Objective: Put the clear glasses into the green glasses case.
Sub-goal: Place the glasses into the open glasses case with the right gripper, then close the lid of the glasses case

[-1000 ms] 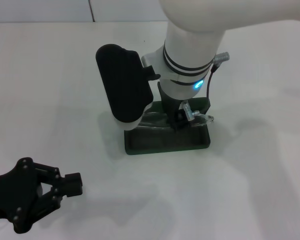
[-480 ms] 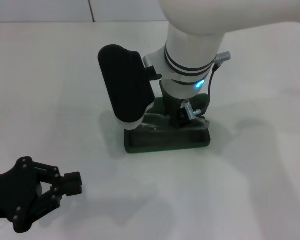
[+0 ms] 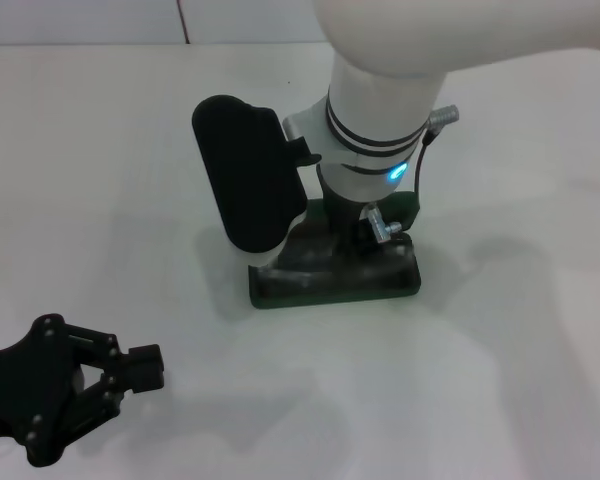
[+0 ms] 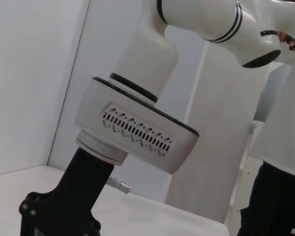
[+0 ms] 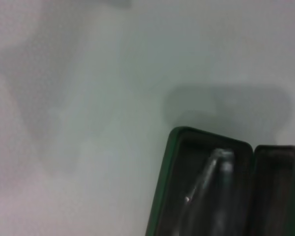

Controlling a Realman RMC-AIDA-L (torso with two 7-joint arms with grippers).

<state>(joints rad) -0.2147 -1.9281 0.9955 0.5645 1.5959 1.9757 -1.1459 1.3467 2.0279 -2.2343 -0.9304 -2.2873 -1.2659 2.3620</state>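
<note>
Head view: the right gripper [image 3: 352, 232] is reaching down into the open green glasses case [image 3: 335, 277], which is sitting mid-table [image 3: 100, 150] w/ its near wall facing the robot. The arm's wrist and a black camera housing [image 3: 246, 172] are blocking most of the case interior. The clear glasses [image 3: 298, 250] are showing only as a faint pale glint inside the case, just beside the gripper; can't tell whether the jaws are apart or clamped on them. The left gripper [image 3: 140, 368] is idling raised at the robot's near left, well apart from the case, fingers close together w/ nothing between them.

Left wrist view: looking up at the right arm's white links [image 4: 137, 132] and a wall; no case, no glasses.

Right wrist view: one corner of the case [image 5: 201, 182] is lying on the table, green rim around dark lining, and a clear temple arm of the glasses [image 5: 209, 182] is lying inside that compartment. Own fingers not showing.
</note>
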